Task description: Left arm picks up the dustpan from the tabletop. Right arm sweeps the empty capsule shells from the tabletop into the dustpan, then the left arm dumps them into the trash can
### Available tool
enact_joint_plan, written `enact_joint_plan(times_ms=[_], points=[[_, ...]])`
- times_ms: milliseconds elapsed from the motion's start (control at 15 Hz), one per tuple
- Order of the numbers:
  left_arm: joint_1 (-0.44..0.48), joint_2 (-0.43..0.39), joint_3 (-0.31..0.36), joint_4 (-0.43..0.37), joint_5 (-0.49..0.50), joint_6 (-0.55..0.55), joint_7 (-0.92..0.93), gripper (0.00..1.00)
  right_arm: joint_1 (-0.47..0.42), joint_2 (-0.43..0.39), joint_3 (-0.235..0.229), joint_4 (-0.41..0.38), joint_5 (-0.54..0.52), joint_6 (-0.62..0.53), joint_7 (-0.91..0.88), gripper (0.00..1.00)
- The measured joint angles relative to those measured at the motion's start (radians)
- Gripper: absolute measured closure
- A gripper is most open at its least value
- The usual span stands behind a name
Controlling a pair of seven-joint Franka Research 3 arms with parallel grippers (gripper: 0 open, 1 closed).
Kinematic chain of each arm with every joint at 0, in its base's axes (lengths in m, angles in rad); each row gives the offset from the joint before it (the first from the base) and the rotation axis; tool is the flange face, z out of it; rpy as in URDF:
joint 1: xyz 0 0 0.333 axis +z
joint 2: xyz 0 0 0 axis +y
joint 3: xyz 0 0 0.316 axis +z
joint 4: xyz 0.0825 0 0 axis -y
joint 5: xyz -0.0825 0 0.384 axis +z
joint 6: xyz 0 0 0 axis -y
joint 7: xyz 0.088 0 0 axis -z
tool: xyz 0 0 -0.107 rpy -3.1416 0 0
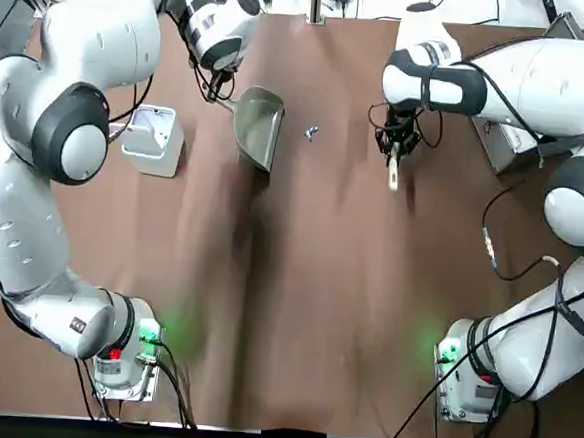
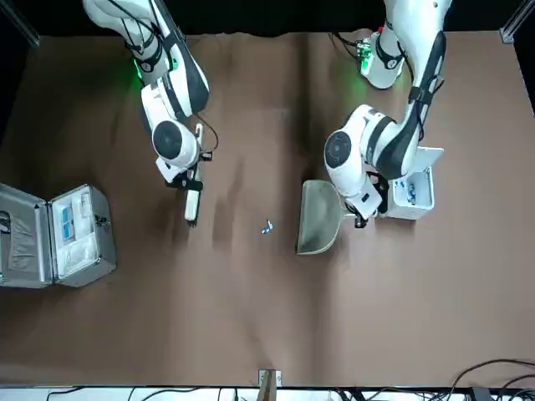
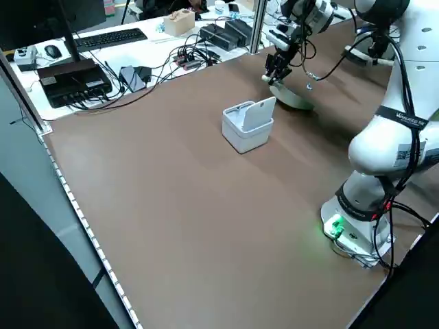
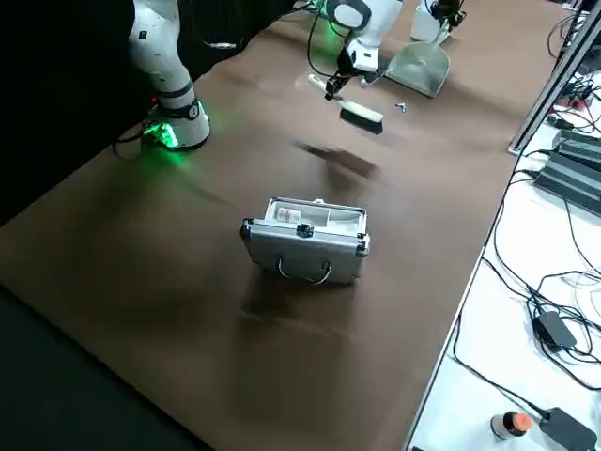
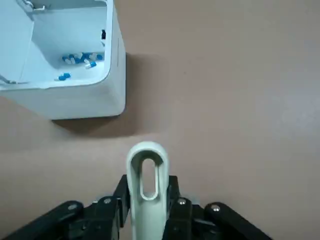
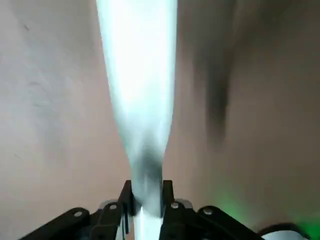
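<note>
The cream dustpan [image 1: 258, 124] is held above the brown tabletop [image 1: 308, 280], its open mouth turned toward the capsule shells [image 1: 311, 132]. My left gripper [image 1: 219, 92] is shut on the dustpan's thin handle [image 5: 145, 180]. The shells are a tiny pale cluster [image 2: 267, 226] between the pan [image 2: 319, 217] and the brush. My right gripper [image 1: 395, 146] is shut on the slim white brush [image 1: 393, 172], held a short way to the right of the shells; the brush handle [image 6: 140, 100] runs out from between its fingers. The trash can [image 1: 153, 139] stands lid-open just left of the dustpan.
Blue and white capsules lie inside the open trash can [image 5: 65, 55]. A silver metal case [image 2: 54, 234] stands open on the right arm's side of the table. Desks with cables and electronics [image 3: 103, 62] border the far edge.
</note>
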Motion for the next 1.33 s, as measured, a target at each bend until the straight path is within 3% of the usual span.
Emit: enact_joint_plan(times_ms=[467,867,1333], points=[[-0.038,0.035,0.0,0.031,0.001,-0.001,-0.051,0.67,-0.033,0.078,-0.008,0.149,0.067,-0.106,0.0,0.74],[-0.058,0.162,0.0,0.158,0.001,-0.002,-0.06,0.67,-0.03,0.209,-0.003,0.263,0.099,-0.109,0.0,0.74],[-0.059,0.208,-0.002,0.215,0.001,-0.015,-0.078,0.67,0.034,0.383,0.003,0.453,0.18,-0.109,0.021,0.74]])
